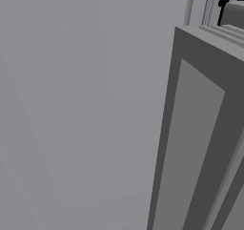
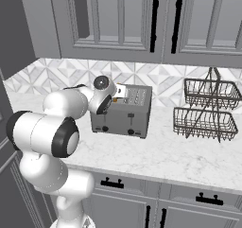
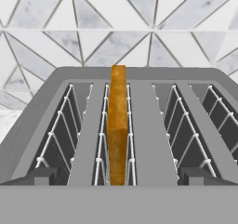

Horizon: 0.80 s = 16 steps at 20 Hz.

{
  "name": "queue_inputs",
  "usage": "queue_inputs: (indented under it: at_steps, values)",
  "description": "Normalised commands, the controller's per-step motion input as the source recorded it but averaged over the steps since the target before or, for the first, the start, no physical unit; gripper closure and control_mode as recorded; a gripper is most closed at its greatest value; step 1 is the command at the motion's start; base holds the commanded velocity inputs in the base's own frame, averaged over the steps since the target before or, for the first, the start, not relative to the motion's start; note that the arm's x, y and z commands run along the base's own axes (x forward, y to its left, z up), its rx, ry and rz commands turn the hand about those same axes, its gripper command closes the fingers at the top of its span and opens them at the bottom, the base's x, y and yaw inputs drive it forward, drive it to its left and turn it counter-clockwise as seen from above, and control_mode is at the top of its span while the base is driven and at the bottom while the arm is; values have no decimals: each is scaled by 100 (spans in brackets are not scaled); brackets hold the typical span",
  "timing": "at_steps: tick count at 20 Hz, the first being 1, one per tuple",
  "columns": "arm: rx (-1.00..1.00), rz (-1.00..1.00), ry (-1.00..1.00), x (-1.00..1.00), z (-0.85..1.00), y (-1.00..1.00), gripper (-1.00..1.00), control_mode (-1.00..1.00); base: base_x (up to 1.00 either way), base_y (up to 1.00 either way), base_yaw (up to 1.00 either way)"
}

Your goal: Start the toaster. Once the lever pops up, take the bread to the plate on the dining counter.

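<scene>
My pincer (image 3: 119,179) hangs just over the near end of the boxy grey metal toaster (image 2: 124,111), which stands on the white marble-look surface (image 2: 179,158). Looking along my hand, I see the flat golden-brown slice of bread (image 3: 118,125) standing on its edge in the second slot from the left. It sticks up above the thin wire guides, right in front of my pincer. Its long side runs straight away from me, toward the tiled wall (image 3: 46,14) behind. My two dark finger tips (image 3: 46,175) stand wide apart, one on each side of the slice, and hold nothing. I think my next move depends on this line-up — the slice lies between my tips. I cannot see the lever from here.
</scene>
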Motion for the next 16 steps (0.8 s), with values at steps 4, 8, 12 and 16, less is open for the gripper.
queue_inputs:
  at_steps: [4,8,12,16]
  values:
    - [0,0,0,0,0,0,-100,-100,0,0,0]
    - [0,0,0,0,0,0,-100,-100,0,0,0]
    - [0,0,0,0,0,0,-100,-100,0,0,0]
    - [0,0,0,0,0,0,-100,-100,0,0,0]
